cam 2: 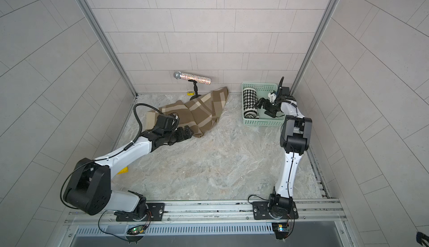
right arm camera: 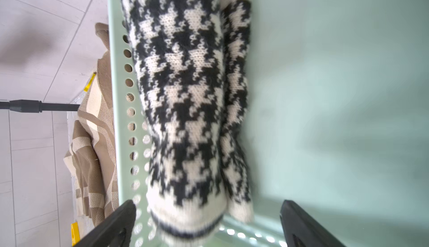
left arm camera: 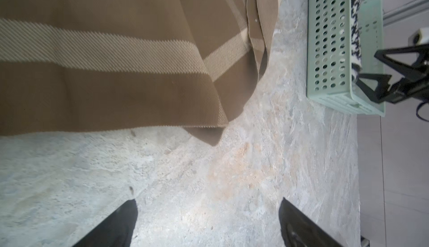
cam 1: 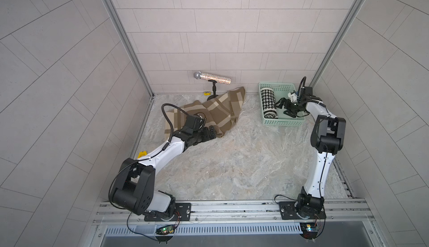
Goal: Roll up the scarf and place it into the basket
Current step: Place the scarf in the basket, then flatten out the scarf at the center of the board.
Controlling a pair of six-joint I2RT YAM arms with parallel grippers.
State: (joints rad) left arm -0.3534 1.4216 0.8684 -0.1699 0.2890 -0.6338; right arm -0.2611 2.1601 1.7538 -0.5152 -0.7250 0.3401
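In both top views: right pincer (cam 1: pixel 282 108) (cam 2: pixel 265 107) spread wide and released, low inside the shallow rectangular mint-green perforated plastic basket (cam 1: pixel 285 121) (cam 2: pixel 262 121) at right of centre. One finger just beside the rolled black-and-white houndstooth knitted scarf (cam 1: pixel 268 103) (cam 2: pixel 250 103), laid along the basket's left wall. Left pincer (cam 1: pixel 212 134) (cam 2: pixel 188 134) low at left of centre, by the near edge of a crumpled brown-and-beige plaid cloth (cam 1: pixel 216 111) (cam 2: pixel 197 113). Behind the cloth, a glittery microphone (cam 1: pixel 213 78) (cam 2: pixel 193 78) on a black stand. Grey marbled bench (cam 1: pixel 232 164) (cam 2: pixel 209 169), pale tiled walls (cam 1: pixel 209 25) (cam 2: pixel 209 20) on three sides.

Left wrist view: left pincer (left arm camera: pixel 209 225) wide open, black fingers (left arm camera: pixel 120 225) far apart at the lower edge, nothing between but bare bench (left arm camera: pixel 255 176). Plaid cloth (left arm camera: pixel 104 83) across the upper left. Basket (left arm camera: pixel 329 48) at upper right, scarf (left arm camera: pixel 356 25) inside, right pincer (left arm camera: pixel 366 65) beside it.

Right wrist view: right pincer (right arm camera: pixel 209 225) gaping, fingers (right arm camera: pixel 116 225) at the lower corners, gripping nothing. Scarf (right arm camera: pixel 185 95) running down the middle, its end close to the lower-left finger, well clear of the lower-right one; contact impossible to tell. Smooth basket floor (right arm camera: pixel 336 95) filling the right half. Plaid cloth (right arm camera: pixel 92 164) at left, beyond the perforated wall.
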